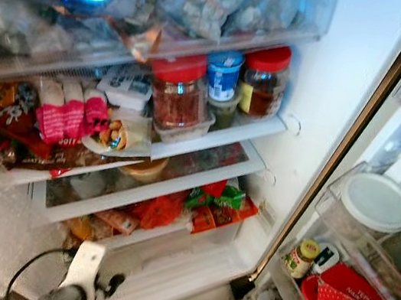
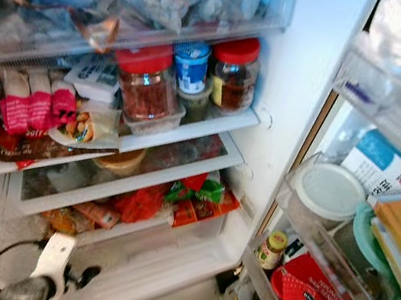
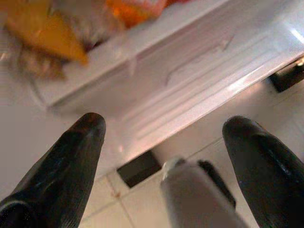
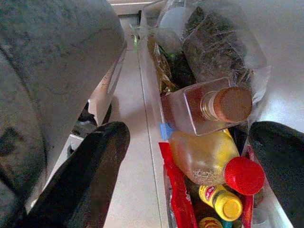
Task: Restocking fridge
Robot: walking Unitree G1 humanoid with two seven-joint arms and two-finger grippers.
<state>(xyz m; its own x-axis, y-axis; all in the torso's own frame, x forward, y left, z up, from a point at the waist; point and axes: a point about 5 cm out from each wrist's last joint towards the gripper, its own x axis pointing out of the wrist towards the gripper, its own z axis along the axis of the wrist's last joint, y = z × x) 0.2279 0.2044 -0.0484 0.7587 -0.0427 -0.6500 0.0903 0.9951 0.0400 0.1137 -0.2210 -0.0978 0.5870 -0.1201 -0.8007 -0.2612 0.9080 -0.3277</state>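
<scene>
- Left gripper [image 3: 164,142]: fingers spread wide, holding nothing, touching nothing; pointed at the white base ledge of the open fridge [image 1: 188,264], below its bottom drawer.
- Right gripper [image 4: 190,156]: fingers spread wide, holding nothing; poised over the lowest door bin [image 4: 153,95].
- Between the right fingers: square glass bottle with brown cap [image 4: 209,107], lying tilted; red-capped plastic bottle [image 4: 213,164] just beneath it; yellow-capped bottle [image 4: 219,199] below that.
- Fridge shelves: two red-lidded jars [image 1: 178,92], blue-lidded tub [image 1: 223,72] between them.
</scene>
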